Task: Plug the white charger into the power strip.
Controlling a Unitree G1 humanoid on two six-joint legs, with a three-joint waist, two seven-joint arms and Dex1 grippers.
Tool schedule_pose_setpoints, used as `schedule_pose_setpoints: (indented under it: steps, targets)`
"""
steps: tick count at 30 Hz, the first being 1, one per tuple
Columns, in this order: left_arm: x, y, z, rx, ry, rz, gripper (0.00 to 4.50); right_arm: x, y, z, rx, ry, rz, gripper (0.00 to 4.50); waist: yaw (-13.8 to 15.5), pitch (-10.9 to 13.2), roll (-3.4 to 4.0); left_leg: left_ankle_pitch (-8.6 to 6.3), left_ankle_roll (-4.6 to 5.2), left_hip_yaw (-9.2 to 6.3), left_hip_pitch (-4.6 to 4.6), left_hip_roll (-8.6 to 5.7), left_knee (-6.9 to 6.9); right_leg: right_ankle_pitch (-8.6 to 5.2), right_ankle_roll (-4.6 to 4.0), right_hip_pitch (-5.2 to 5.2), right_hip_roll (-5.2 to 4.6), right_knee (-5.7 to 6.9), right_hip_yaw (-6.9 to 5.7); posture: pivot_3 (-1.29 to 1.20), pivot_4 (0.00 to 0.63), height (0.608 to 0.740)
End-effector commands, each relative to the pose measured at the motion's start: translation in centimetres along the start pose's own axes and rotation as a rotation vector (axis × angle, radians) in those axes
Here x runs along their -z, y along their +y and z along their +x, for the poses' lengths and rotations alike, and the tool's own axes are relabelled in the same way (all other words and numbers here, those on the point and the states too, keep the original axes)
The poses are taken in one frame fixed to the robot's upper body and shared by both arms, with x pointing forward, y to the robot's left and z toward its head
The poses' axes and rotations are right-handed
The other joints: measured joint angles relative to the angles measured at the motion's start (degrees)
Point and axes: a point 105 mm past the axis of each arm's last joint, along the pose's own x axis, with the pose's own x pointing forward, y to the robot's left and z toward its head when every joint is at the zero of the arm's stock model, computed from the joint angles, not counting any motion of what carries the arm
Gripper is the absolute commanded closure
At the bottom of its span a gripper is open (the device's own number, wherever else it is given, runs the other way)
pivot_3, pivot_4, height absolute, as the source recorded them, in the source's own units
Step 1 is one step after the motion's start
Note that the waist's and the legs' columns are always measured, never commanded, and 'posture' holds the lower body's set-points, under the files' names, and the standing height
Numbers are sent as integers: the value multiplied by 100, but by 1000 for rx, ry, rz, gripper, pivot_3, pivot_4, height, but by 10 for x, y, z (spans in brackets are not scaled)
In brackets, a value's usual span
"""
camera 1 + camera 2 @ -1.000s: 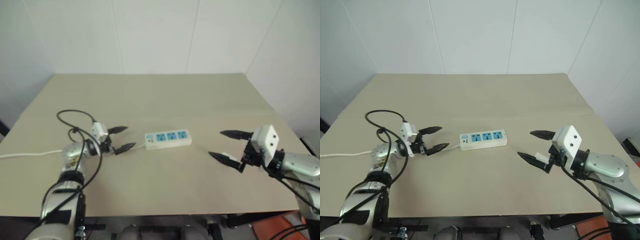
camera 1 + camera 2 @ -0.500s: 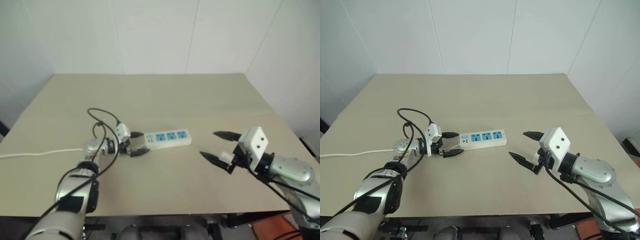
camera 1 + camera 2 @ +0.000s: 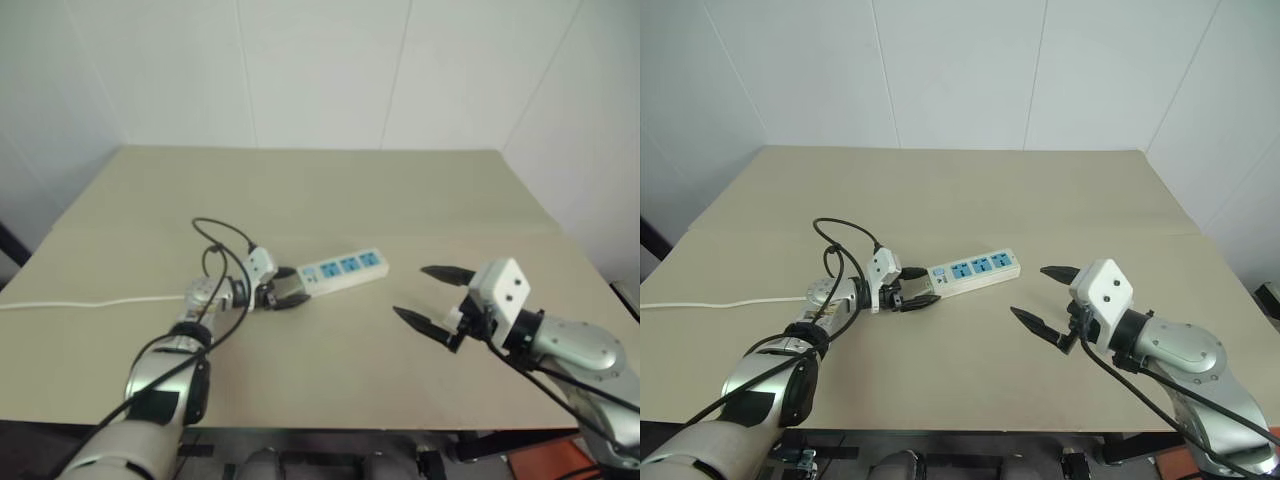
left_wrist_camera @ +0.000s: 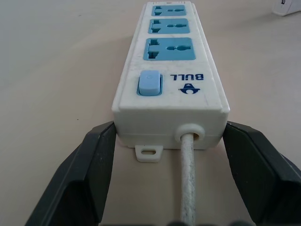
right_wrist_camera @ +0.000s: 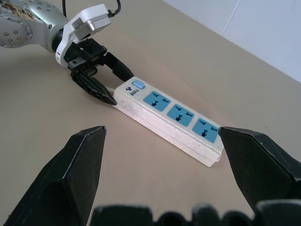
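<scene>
The power strip (image 3: 345,268) is a white bar with three blue sockets, lying slightly askew in the middle of the table. My left gripper (image 3: 291,286) is shut on its switch end, one black finger (image 4: 80,183) pressed against each side where the cord leaves. My right gripper (image 3: 1028,291) hovers open to the right of the strip, nothing between its fingers, pointing at the strip (image 5: 169,117). The white charger lies on the table under my right gripper.
The strip's thin white cord (image 3: 90,302) runs left along the table to its left edge. A black cable (image 3: 215,240) loops above my left wrist. The tan table (image 3: 330,190) stretches back to the white wall, with bare surface behind and in front of the strip.
My left gripper travelled right to the strip's cord end and closed on it. The strip now lies slightly turned. My right gripper drifted a little left, still open.
</scene>
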Motion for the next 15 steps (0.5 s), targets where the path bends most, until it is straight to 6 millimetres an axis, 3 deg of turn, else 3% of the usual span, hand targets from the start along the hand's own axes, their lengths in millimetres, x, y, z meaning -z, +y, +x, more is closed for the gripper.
schedule_pose_setpoints:
  steps: [1, 8, 12, 15]
  targets:
    - [-24, 7, 0, 28, -71, -4, 1208, -5, 0, 4, -2, -25, -21, 0, -9, 0, 0, 0, 0, 0, 0, 0, 0, 0, 0, -1, 0, 0, 0, 0, 150, 740]
    - [-44, -4, -15, 68, -153, 165, 1208, 1, 3, 14, -19, -32, -6, 0, -29, 0, 1, 0, 0, 0, -5, 2, -5, 14, -24, -8, 0, 0, 0, 0, 150, 740]
    - [-39, -26, -22, -48, -107, 269, 1208, 8, 5, 21, -39, -29, -1, 0, -69, 0, 1, -1, -1, 0, -4, 4, -7, 14, -24, -6, -2, 0, 1, 0, 150, 740]
    - [-36, -41, -27, -146, -105, 190, 1208, 11, 5, 26, -54, -38, 1, 0, -69, 1, -1, -2, -2, 0, -3, 5, -4, 15, -25, -7, -2, 4, 1, 0, 150, 740]
